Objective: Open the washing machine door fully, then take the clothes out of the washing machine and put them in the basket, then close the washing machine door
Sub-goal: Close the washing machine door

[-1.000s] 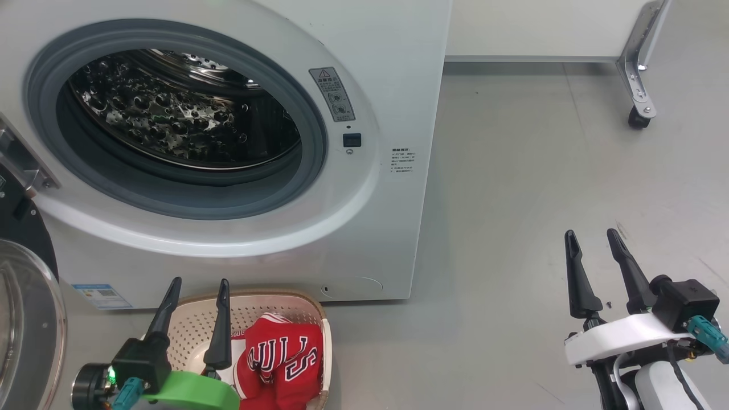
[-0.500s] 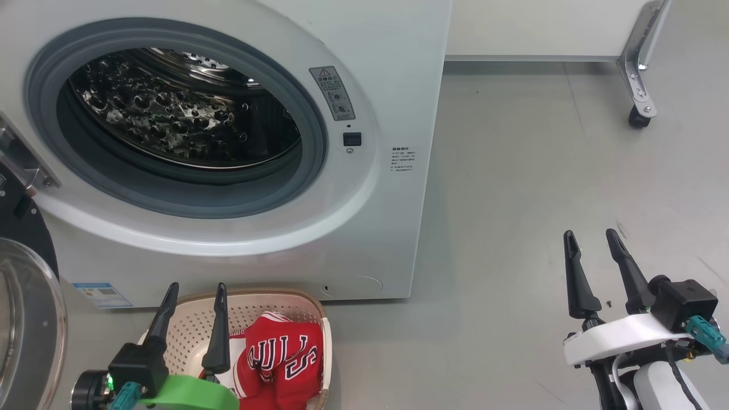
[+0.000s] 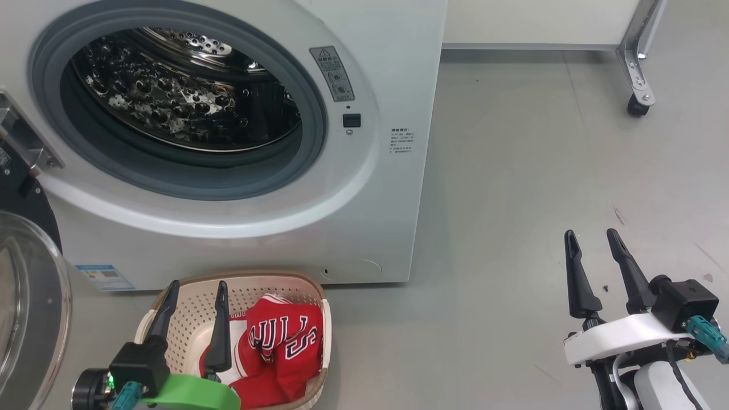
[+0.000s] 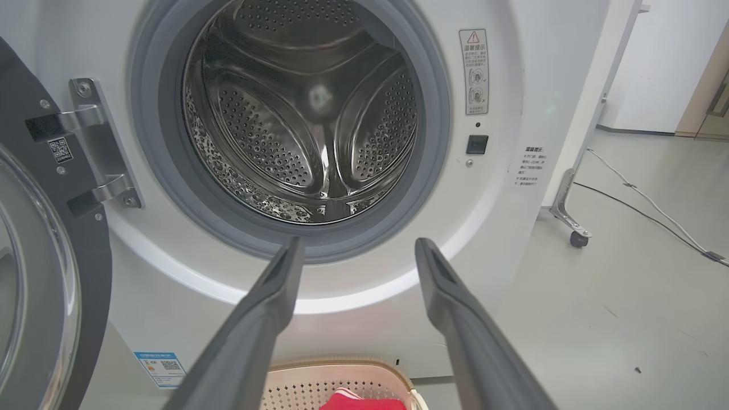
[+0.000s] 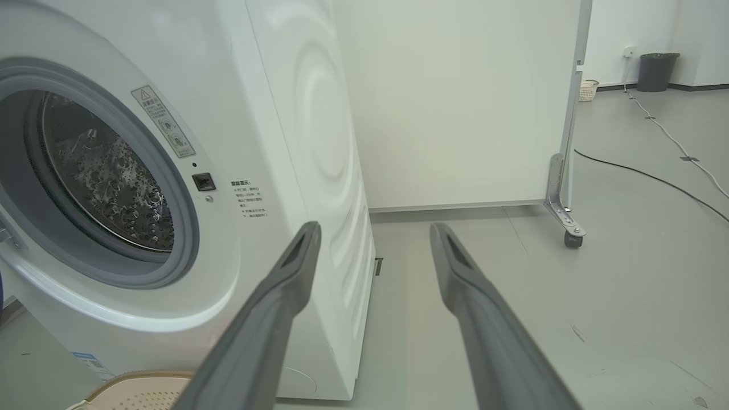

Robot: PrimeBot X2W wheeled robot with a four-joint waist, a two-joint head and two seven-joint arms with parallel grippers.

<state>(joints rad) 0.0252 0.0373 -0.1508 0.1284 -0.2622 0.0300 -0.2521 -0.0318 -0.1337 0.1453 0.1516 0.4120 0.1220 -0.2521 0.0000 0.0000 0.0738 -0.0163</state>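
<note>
Nearest me, the left gripper [image 3: 197,286] hangs over the near side of the basket [image 3: 245,276], fingers spread wide with nothing between them, a pose that suits an arm with nothing more to carry. The right gripper [image 3: 591,234] is just as wide and just as empty. It is parked above bare floor [image 3: 512,239], well apart from the work, and I judge that keeps it clear of the left arm's job. The clothes [image 3: 282,341] lie bunched in the right half of the basket, red jersey uppermost with a little white beside it. The basket stands on the floor just in front of the machine [image 3: 370,228], below the opening, so the drop from the drum is short. At my far left the door [image 3: 28,296] stands swung out on its hinge [image 3: 25,151], leaving the opening free. Inside the grey gasket [image 3: 188,188], the drum [image 4: 302,114] shows bare perforated steel in the left wrist view, and I see no cloth there. By my reckoning only closing the door is left, and the left arm is nearer it. I cannot tell whether the door's swing clears the basket rim, so I would watch that. Beyond the machine stands a white panel on a castor [image 3: 637,107].
</note>
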